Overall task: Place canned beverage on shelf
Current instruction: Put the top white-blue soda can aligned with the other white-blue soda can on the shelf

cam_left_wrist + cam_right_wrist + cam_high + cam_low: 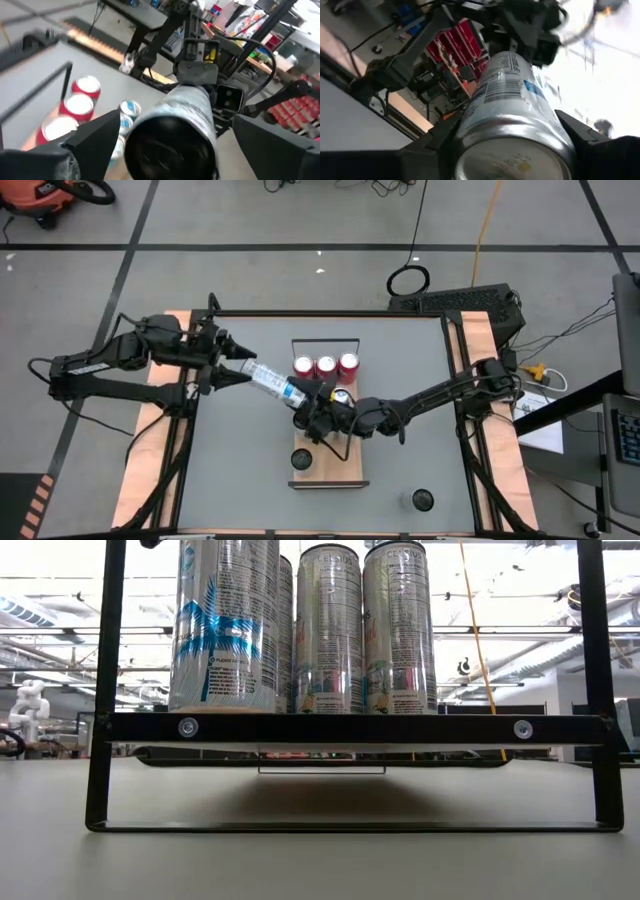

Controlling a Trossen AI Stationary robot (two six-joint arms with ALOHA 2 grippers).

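Observation:
A silver and blue can (275,382) lies nearly level in the air mostly over the bare tabletop left of the shelf (332,468), a light-wood board. My right gripper (308,410) is shut on the can's right end. My left gripper (238,366) is open, with its fingers on either side of the can's left end (172,142); a gap shows beside one finger. Three red-topped cans (326,366) stand at the shelf's far end, with a blue-topped can (342,395) just in front of them. A dark-topped can (301,459) stands near the shelf's near end. My right gripper pinches the can's side walls near its silver end (512,150) between its two fingers (442,137). The fingers come level from the table's right and lie along the can. The can is lifted clear of the shelf, nearly level, with its far end pointing at my left gripper.
Another dark-topped can (423,500) stands on the grey table at the near right. In the low view the black wire rail (100,690) frames the tall cans (330,630) standing on the shelf's dark edge (350,727). Bare grey tabletop (240,470) lies left of the shelf.

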